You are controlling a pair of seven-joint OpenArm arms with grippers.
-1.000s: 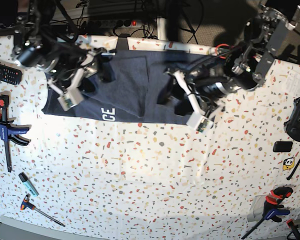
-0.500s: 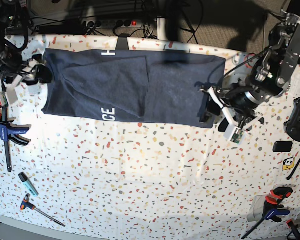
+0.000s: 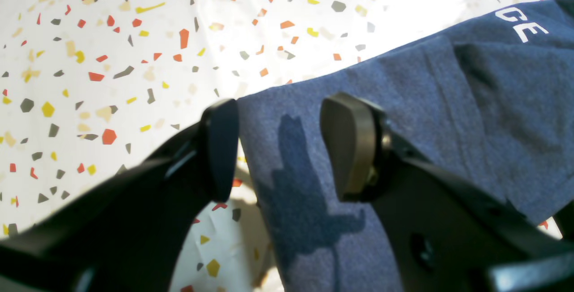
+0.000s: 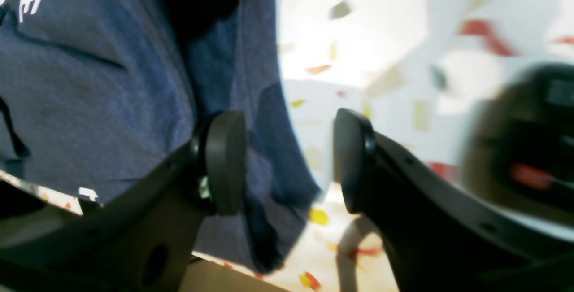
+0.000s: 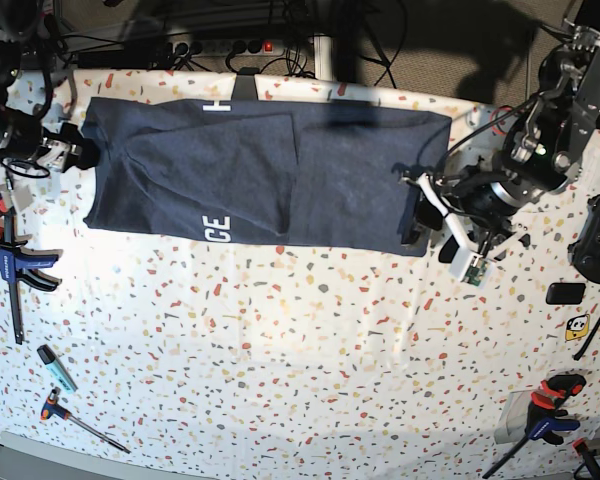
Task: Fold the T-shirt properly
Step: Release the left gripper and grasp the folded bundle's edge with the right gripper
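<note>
At nine o'clock, the right black fingers (image 4: 222,162) stand apart by the dark navy cotton T-shirt (image 5: 350,180), laid as a band across twelve; at two, the left black fingers (image 3: 222,148) are parted over its end; both ends should be pinched squarely, layers together; the white terrazzo-patterned table (image 5: 310,340) bears a red-and-blue clamp (image 5: 547,409) at four.

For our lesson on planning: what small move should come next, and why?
Probably lower the open right gripper and pinch the shirt's left end, since its fingers hover over that end, which lies spread out flat.
</note>
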